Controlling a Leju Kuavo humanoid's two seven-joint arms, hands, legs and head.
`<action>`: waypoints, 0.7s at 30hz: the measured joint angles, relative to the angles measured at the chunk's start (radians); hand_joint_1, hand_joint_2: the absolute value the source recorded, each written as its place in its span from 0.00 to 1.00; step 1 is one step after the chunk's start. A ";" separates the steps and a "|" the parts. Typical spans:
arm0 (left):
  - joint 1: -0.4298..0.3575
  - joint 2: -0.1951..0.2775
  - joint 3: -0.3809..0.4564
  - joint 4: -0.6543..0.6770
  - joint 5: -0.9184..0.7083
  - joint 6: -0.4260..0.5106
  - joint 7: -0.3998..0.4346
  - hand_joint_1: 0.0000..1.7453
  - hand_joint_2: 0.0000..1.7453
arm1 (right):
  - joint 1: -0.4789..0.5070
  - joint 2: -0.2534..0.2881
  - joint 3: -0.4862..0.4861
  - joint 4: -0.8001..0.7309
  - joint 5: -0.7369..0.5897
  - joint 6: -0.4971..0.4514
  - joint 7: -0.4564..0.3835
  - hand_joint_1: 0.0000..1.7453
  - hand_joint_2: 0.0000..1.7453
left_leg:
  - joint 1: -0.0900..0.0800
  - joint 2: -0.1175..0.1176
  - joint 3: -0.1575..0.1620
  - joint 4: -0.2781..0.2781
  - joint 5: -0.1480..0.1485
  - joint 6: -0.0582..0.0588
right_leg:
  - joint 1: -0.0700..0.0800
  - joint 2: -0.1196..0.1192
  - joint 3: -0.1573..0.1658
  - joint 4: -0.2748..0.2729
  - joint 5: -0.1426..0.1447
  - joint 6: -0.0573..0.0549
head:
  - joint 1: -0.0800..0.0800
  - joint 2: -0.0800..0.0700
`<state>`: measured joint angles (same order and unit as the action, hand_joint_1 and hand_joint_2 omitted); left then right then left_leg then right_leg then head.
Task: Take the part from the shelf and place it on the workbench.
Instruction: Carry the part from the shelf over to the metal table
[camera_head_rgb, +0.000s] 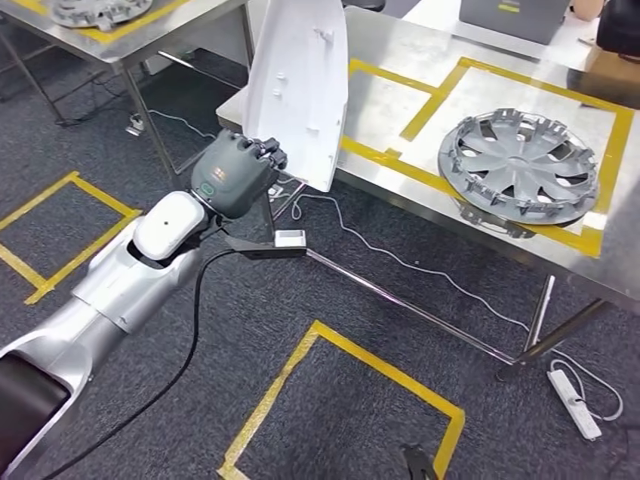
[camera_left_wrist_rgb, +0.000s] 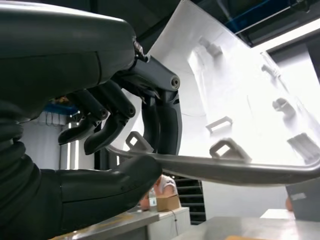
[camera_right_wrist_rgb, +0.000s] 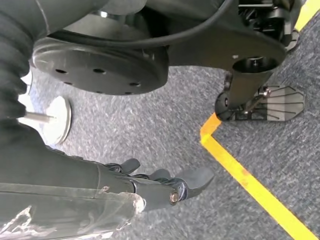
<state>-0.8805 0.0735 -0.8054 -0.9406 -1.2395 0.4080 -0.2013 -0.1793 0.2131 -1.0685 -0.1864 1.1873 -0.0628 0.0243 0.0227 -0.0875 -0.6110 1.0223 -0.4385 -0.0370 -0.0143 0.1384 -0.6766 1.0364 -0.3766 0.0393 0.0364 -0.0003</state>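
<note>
Head view, item one: white moulded panel (camera_head_rgb: 302, 85), the task's part, held upright in the air at the near corner of the steel tabletop (camera_head_rgb: 392, 110), its lower edge just off that corner and over the grey carpet. Ribs and clips show on its inner face.

Item two: left hand (camera_head_rgb: 238, 172), dark, on a silver arm reaching in from below. Left wrist view shows its fingers (camera_left_wrist_rgb: 166, 120) curled over the panel's rim with the thumb pressing from the other side; the grip sits at the panel's lower edge, so most of the panel's length stands free above it.

Item three: right hand (camera_right_wrist_rgb: 166, 187), hanging low over the carpet beside a yellow floor line, fingers loosely extended and holding nothing.

Item four: grey wheel cover (camera_head_rgb: 524, 165), lying flat inside a yellow-taped rectangle (camera_head_rgb: 423, 105) on the same tabletop, well apart from the panel.

Item five: white power strip (camera_head_rgb: 575, 402) and cable on the floor under the tabletop.

Handling note, as judgement: the part is not yet set down. Carry it further over the tabletop before lowering, clear of the edge; tilt it flat slowly, since the tall free length may swing; keep off the wheel cover; release only once the panel rests.
</note>
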 joint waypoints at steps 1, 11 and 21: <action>-0.001 -0.001 0.000 0.000 0.001 -0.002 -0.001 1.00 1.00 | 0.002 0.000 0.000 0.000 0.000 0.000 0.000 0.00 1.00 | -0.001 0.012 -0.001 -0.001 0.001 0.006 | -0.003 0.011 -0.004 -0.005 0.005 0.007 | 0.000 0.000; -0.004 -0.007 -0.002 -0.001 0.004 -0.010 -0.005 1.00 1.00 | 0.001 0.000 0.000 0.000 0.001 0.000 0.001 0.00 1.00 | -0.013 0.140 0.007 -0.007 0.001 0.034 | 0.005 -0.151 -0.076 0.170 -0.064 0.020 | 0.012 0.000; -0.010 -0.009 -0.001 -0.002 0.005 -0.011 -0.006 1.00 1.00 | -0.006 0.000 0.000 0.000 0.001 -0.001 0.001 0.00 1.00 | -0.016 0.110 -0.041 0.131 -0.095 -0.011 | 0.006 -0.125 0.017 -0.001 -0.011 -0.030 | 0.006 0.000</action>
<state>-0.8903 0.0649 -0.8062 -0.9430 -1.2342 0.3965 -0.2071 -0.1857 0.2132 -1.0689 -0.1864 1.1887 -0.0636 0.0252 0.0067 0.0229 -0.6520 1.1536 -0.5334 -0.0477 -0.0080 0.0136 -0.6598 1.0355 -0.3877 0.0090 0.0425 -0.0004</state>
